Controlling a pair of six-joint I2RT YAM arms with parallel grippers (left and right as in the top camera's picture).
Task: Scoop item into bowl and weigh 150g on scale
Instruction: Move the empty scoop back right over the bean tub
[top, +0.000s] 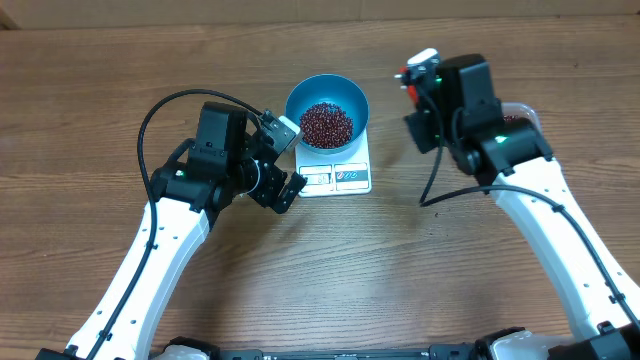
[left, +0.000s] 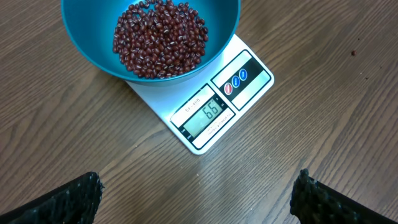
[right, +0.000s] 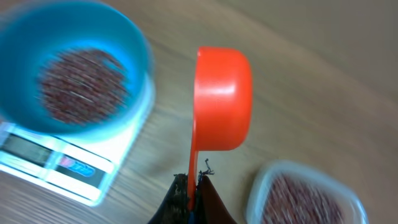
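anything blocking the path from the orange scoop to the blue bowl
Nothing visible. Only bare table lies between the orange scoop, held by the right end effector, and the blue bowl; the open left end effector sits beside the scale, not over the bowl.

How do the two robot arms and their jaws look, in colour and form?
Both the left arm and the right arm have white tubular links and black boxy wrist sections. A thin black cable loops along each. A green light glows on the right arm. The jaws are dark.

overhead: top-down, far | left wrist: close, down on scale (left: 205, 115) | right wrist: blurred, seemingly shares bowl (right: 74, 25)
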